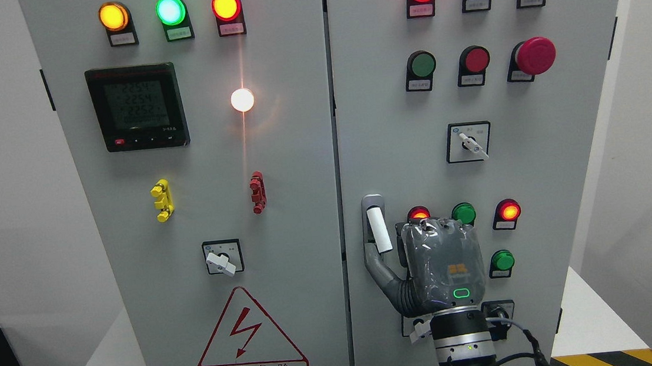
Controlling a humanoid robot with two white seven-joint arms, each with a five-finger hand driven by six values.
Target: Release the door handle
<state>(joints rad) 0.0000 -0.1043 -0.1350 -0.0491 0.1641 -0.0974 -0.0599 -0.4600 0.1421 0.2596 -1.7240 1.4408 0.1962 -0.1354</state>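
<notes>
Two flat grey sheet-metal cabinet doors [199, 217] meet at a central seam, and on the right-hand one a single slim grey metal door handle with a white rounded grip [378, 228] stands upright at about 7 o'clock from that door's middle. One grey-gloved right hand [437, 267] rises from 6 o'clock, its thumb touching the lever's lower end while its fingers [425, 233] curl just beside the lever at 3 o'clock; whether they are clenched on anything cannot be told. Three round glossy lamps [169, 11] top the left door, and one red mushroom-shaped button [534, 55] sits at the right door's upper right.
</notes>
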